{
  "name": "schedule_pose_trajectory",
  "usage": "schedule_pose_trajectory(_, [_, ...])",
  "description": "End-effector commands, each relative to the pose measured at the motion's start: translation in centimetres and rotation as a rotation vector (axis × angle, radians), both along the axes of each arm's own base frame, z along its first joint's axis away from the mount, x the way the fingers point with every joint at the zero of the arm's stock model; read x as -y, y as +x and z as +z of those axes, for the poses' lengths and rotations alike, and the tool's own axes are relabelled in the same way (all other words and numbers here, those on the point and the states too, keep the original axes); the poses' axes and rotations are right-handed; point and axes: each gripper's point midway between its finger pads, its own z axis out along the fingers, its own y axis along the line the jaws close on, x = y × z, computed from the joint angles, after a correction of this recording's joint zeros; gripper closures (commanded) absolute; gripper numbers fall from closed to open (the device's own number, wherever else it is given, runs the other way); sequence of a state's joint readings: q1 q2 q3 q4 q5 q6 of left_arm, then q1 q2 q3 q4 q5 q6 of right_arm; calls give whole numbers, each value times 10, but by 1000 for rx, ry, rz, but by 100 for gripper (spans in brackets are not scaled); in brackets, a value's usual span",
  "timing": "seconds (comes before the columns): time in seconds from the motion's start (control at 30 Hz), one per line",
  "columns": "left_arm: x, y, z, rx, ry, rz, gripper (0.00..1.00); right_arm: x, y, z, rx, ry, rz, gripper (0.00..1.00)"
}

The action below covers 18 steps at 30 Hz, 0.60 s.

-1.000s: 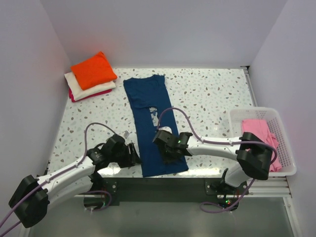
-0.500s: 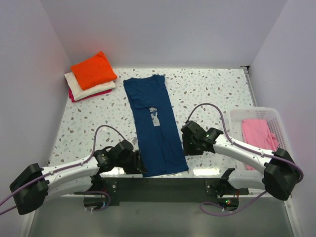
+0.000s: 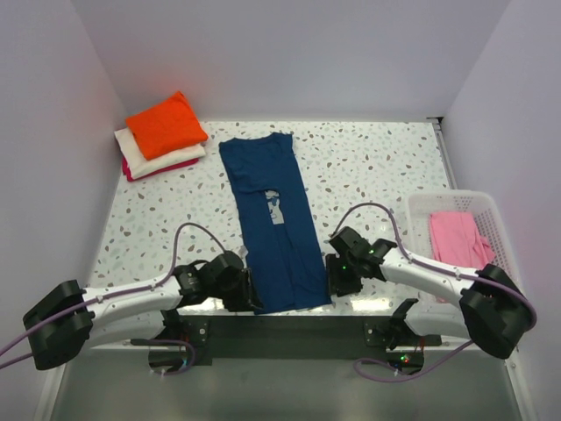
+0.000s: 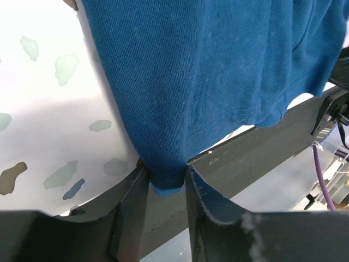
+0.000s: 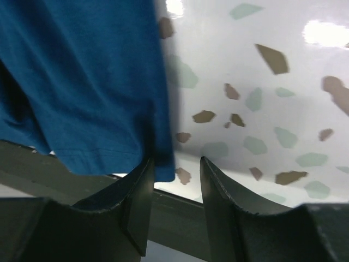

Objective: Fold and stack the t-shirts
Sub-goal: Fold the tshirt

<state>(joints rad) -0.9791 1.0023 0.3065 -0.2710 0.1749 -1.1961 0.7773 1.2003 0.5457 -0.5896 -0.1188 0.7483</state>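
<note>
The left gripper (image 4: 166, 188) is closing on the near-left hem corner of the navy tee (image 3: 273, 228), a fold of blue cloth between its 2 fingers at the table's (image 3: 377, 162) front lip. The right gripper (image 5: 175, 177) is at the opposite hem corner with its fingers apart. The cloth's edge sits in the gap just beside the left finger, and nothing is gripped on that side yet.

Between the 2 grippers the navy tee lies as 1 long narrow strip, running from the lower centre of the overhead view up to the collar at upper centre. Its hem hangs slightly over the front edge. Its sides appear to be folded in already, so the lengthwise fold looks done and the crosswise fold does not.

At the upper left of the overhead view, 3 finished shirts make a neat pile. The orange tee (image 3: 166, 123) is on top, the cream tee (image 3: 171, 160) is under it, and the magenta tee (image 3: 138, 174) shows as a thin edge at the bottom.

At the right edge, the basket (image 3: 451, 198) holds the pink tee (image 3: 458, 239), loose and unfolded.

By this count, 3 of 5 shirts are folded and stacked and 1 is about halfway. That shirt needs both pinches, a hem-to-collar fold and a move to the pile. The 5th shirt has not been started.
</note>
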Motion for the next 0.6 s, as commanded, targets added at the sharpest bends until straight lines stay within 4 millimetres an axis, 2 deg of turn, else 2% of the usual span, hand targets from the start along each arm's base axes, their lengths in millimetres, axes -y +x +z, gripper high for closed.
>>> schedule_pose_trajectory(0.0, [-3,1,-6,-3,48,21,63,-18,-5,-3,-44,92,17,58])
schedule_pose_trajectory(0.1, [-2,-1,-6,-11,48,17,72,-21,-11,-5,-72,116,32,58])
schedule_pose_trajectory(0.13, [-2,-1,-6,-13,48,19,79,-20,-13,-6,-78,112,33,59])
schedule_pose_trajectory(0.33, [-2,1,-1,-4,53,24,99,-20,-13,-3,-72,120,39,61])
schedule_pose_trajectory(0.47, [0,2,3,3,52,14,100,-26,-13,-4,-80,149,43,63])
schedule_pose_trajectory(0.57, [-1,-1,3,-4,66,-10,100,-30,-14,-7,-90,168,53,73])
